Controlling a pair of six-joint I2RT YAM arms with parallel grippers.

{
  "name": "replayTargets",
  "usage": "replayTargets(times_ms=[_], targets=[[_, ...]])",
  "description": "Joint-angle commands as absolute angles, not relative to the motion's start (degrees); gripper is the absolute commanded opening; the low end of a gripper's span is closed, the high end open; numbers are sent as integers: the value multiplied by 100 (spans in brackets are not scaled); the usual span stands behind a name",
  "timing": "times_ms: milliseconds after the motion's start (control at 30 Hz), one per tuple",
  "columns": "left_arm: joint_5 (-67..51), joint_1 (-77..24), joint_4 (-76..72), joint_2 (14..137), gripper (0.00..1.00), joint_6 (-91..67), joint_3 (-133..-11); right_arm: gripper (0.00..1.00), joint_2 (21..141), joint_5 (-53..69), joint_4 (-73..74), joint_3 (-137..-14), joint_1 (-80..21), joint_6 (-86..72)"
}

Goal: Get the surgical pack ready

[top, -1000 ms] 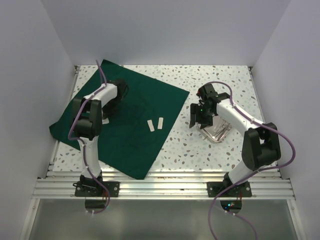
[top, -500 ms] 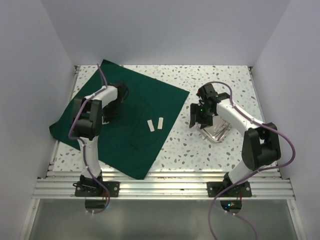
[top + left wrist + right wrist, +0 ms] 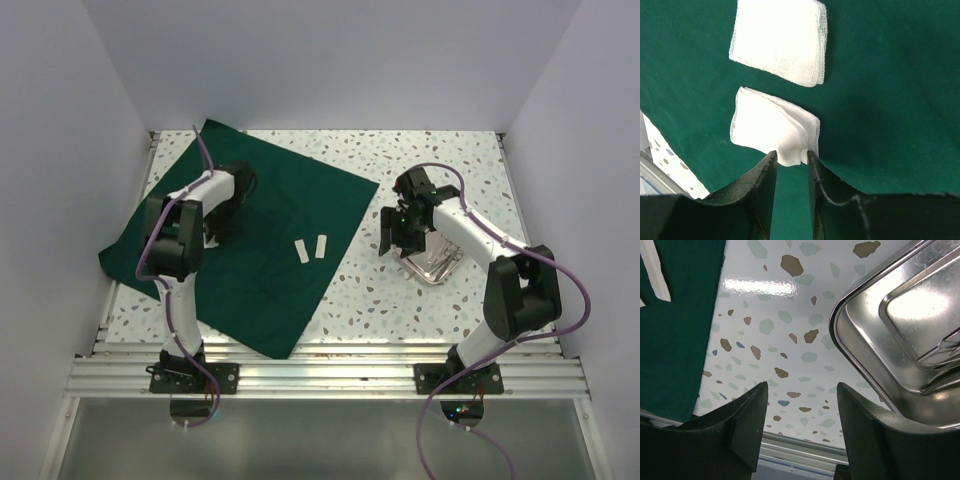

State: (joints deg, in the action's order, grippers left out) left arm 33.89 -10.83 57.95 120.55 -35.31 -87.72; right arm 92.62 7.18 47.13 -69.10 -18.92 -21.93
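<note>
The dark green cloth, matte and square, is lying flat on the speckled tabletop. On the cloth two soft, open-weave gauze squares are resting just beside each other. The nearer one is poking a crumpled corner between the left gripper's narrowly parted jaws; whether they are pinching it I cannot tell. Two flat white strips are lying near the cloth's right edge. Off the cloth to its right, the right gripper is hanging wide open and empty beside a shiny round-cornered steel tray.
</note>
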Motion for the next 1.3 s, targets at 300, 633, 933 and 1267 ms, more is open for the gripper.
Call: replayTargets(times_ms=[300,633,933,1267], targets=[[3340,-1028,5704,12006,37,-3524,-9220,61,9290,853,4588,-6908,-1890,-2092],[3331,-993,5660,12234,37,-3525,-9167,61,9325,888,4597,-6917,-1881,-2101],[3322,-791,5564,12261,32,-3463,-9070,61,9334,896,4597,-6926,-1890,-2100],[3103,-791,5370,12191,6,-3393,-8982,61,9360,870,4623,-6970,-1890,-2083]])
